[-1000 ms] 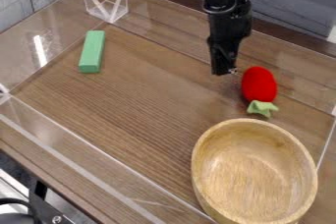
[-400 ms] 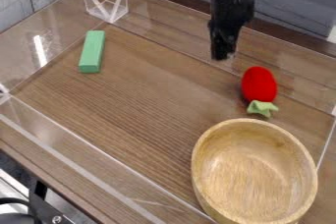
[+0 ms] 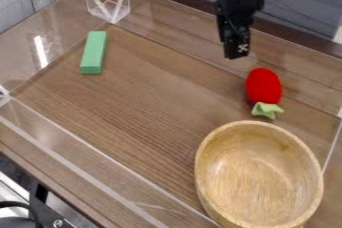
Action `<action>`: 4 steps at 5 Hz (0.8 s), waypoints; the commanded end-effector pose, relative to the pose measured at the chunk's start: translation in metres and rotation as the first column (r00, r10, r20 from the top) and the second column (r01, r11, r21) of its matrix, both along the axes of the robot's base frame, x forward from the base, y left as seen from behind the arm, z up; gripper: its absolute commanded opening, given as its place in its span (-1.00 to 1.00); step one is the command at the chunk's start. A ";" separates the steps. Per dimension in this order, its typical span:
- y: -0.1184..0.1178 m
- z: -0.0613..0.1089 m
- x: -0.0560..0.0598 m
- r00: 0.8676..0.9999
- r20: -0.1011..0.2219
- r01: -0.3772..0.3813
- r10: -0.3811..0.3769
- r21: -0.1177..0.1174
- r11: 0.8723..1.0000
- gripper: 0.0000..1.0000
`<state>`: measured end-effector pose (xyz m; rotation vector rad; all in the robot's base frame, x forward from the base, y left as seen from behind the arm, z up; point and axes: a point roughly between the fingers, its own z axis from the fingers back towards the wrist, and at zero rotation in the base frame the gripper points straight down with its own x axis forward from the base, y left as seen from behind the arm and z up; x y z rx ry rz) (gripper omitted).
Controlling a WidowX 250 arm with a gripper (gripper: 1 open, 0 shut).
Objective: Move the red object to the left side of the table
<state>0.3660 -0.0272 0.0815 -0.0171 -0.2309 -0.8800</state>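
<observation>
**One gap to close: pincer sits up-left of the red object**

Pincer (image 3: 237, 48) hangs above the worktop (image 3: 147, 112), pointing nearly straight down. Fingers look slightly parted, nothing between them, so it's empty. Red object (image 3: 263, 85) lies on the right side of the worktop, just above the wooden bowl (image 3: 261, 175) rim, clear of the pincer. From the pincer it's down and slightly right in the camera view, near but not touching. Its long axis runs roughly top to bottom in frame, leafy stem at the lower end toward the bowl. My read: grasp not made yet; next move is a short shift toward the fruit, then descend and close across the narrow width. Green block (image 3: 94, 51) sits far left, away from the bowl.
</observation>
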 end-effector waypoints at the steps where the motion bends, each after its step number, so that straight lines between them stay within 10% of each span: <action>1: -0.016 0.017 0.010 0.998 0.059 0.023 -0.022 -0.012 1.000 1.00; 4: -0.020 0.006 -0.001 0.996 0.014 0.093 -0.093 -0.037 0.995 1.00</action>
